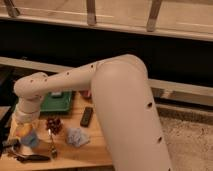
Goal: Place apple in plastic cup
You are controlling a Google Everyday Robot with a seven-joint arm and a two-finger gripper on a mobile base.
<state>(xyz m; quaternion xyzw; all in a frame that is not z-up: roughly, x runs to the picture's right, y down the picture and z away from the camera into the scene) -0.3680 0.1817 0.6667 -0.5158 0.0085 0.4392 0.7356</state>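
The apple [21,130] shows as a yellow-orange round shape at the table's left end, partly covered by my wrist. Right below it stands the light-blue plastic cup [30,140], touching or overlapping the apple in this view. My cream arm sweeps in from the right and bends down at the left. Its gripper [24,124] sits directly over the apple and cup, mostly hidden behind the wrist. Whether the apple is in the gripper or resting on the cup cannot be made out.
A dark red grape cluster [53,124] lies right of the cup, beside a crumpled pale-blue item [76,136]. A black bar-shaped object [86,116] and a green tray [57,102] sit further back. A dark tool [27,158] lies near the wooden table's front edge [65,162].
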